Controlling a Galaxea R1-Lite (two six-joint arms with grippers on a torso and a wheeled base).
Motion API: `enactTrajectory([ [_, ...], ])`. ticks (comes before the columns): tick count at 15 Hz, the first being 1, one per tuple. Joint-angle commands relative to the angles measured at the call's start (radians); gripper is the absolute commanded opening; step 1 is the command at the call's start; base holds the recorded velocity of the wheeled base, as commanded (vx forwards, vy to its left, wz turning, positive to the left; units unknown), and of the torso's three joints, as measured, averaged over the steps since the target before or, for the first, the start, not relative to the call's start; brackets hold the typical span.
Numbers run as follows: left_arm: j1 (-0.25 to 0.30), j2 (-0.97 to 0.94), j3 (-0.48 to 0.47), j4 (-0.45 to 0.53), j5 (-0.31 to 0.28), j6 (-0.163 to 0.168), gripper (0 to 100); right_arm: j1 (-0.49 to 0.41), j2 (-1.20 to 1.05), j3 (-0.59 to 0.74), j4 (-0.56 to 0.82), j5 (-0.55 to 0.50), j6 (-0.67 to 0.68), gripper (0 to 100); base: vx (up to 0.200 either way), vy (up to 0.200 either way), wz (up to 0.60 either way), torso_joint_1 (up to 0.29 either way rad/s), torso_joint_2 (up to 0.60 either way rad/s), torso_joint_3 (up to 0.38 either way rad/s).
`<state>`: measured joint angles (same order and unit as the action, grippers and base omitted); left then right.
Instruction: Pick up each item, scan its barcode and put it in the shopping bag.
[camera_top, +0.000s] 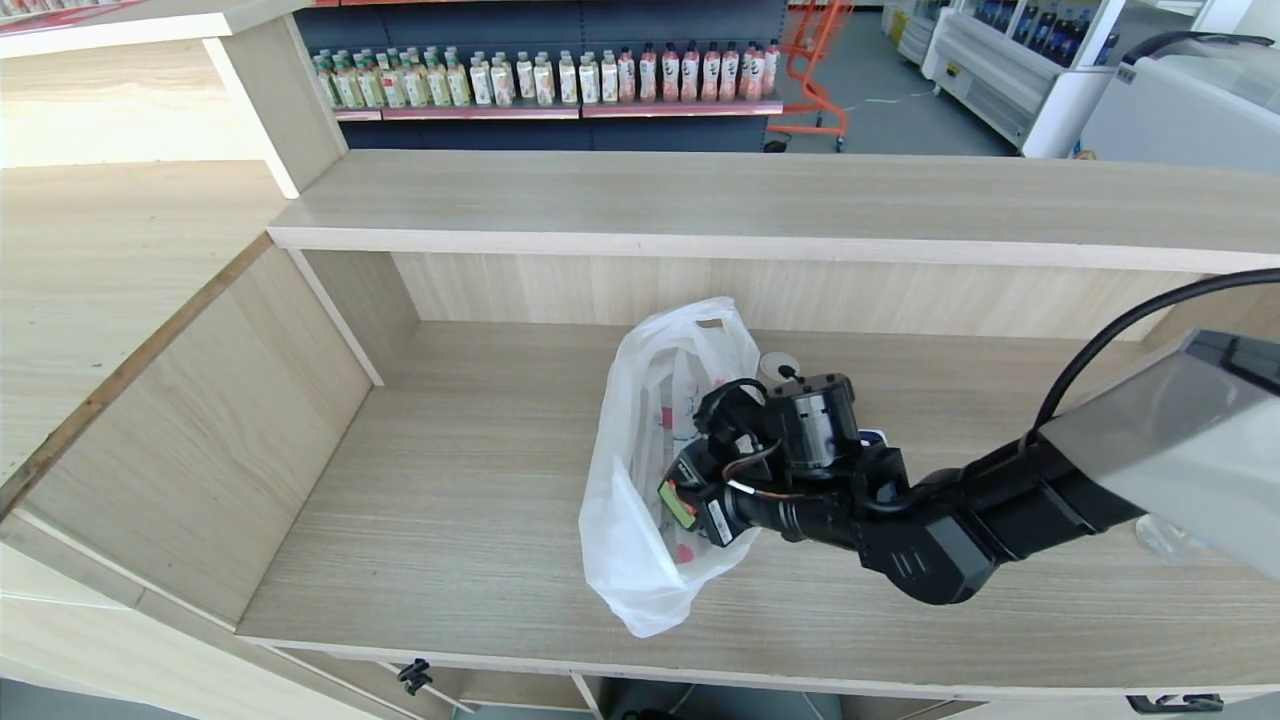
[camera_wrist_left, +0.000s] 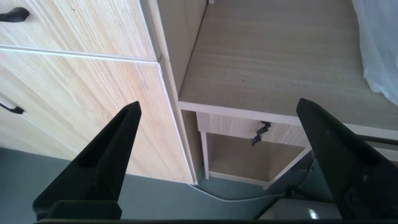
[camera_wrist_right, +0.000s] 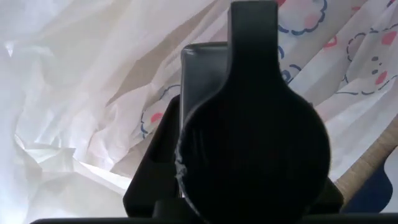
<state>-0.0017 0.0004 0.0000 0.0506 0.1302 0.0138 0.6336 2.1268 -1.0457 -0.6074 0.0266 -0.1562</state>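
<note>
A white plastic shopping bag (camera_top: 650, 470) with a cartoon print stands open near the middle of the wooden counter (camera_top: 470, 520). My right gripper (camera_top: 675, 500) is pushed into the bag's mouth from the right. In the right wrist view, a dark round item (camera_wrist_right: 252, 155) sits between its jaws, close before the camera, with the bag's inner wall (camera_wrist_right: 93, 93) behind it. My left gripper (camera_wrist_left: 219, 109) hangs open and holds nothing, above and in front of the counter's front edge (camera_wrist_left: 249, 115).
A small white round object (camera_top: 780, 365) lies just right of the bag, near its back end. A blue item (camera_top: 872, 437) peeks out beside the right wrist. A clear plastic thing (camera_top: 1165, 540) lies at the counter's right. A raised wooden ledge (camera_top: 760, 200) backs the counter; a side panel (camera_top: 200, 420) closes its left.
</note>
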Motion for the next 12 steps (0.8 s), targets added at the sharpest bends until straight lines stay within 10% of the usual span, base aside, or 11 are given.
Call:
enactTrajectory([
  [1, 0.000, 0.001, 0.000, 0.000, 0.000, 0.000, 100, 0.005, 0.035, -0.020, -0.002, 0.001, -0.009, 0, 0.000, 0.000, 0.00, 0.000, 0.00, 0.000],
  [2, 0.000, 0.001, 0.000, 0.000, 0.000, 0.000, 100, 0.005, 0.035, -0.033, -0.002, 0.006, 0.001, 0, 0.000, 0.000, 0.00, 0.000, 0.00, 0.000],
  [3, 0.000, 0.001, 0.000, 0.000, 0.000, 0.000, 100, 0.006, 0.033, -0.059, -0.002, 0.010, 0.043, 100, 0.000, 0.000, 0.00, 0.000, 0.00, 0.000],
  [8, 0.000, 0.001, 0.000, 0.002, 0.000, 0.000, 100, -0.011, -0.102, -0.092, 0.006, 0.064, 0.415, 100, 0.000, 0.000, 0.00, 0.000, 0.00, 0.000],
  [12, 0.000, 0.001, 0.000, 0.000, 0.000, 0.000, 100, -0.081, -0.412, 0.131, 0.048, 0.110, 0.580, 100, 0.000, 0.000, 0.00, 0.000, 0.00, 0.000],
])
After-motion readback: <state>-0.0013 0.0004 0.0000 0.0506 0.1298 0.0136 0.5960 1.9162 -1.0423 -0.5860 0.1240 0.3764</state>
